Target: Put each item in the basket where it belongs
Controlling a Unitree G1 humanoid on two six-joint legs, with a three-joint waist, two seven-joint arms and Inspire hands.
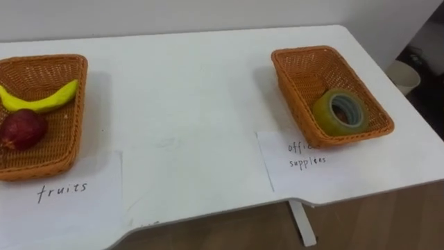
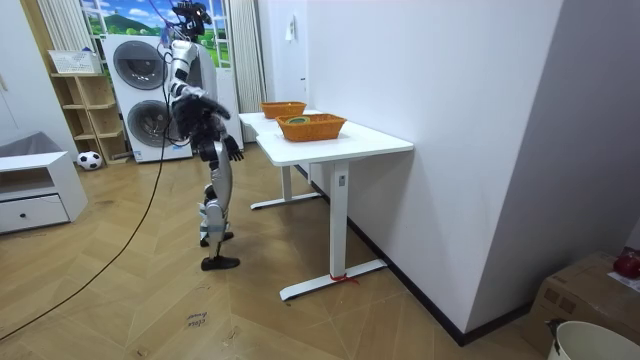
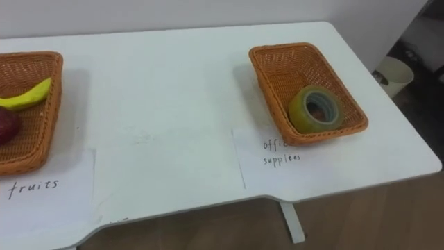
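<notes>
Banana, apple in fruits basket; tape in supplies basket; room view: right hand, fingers unreadable

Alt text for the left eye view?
Two wicker baskets sit on a white table: the left basket holds a banana and a red apple, the right basket a roll of tape. A paper label lies before each.
</notes>
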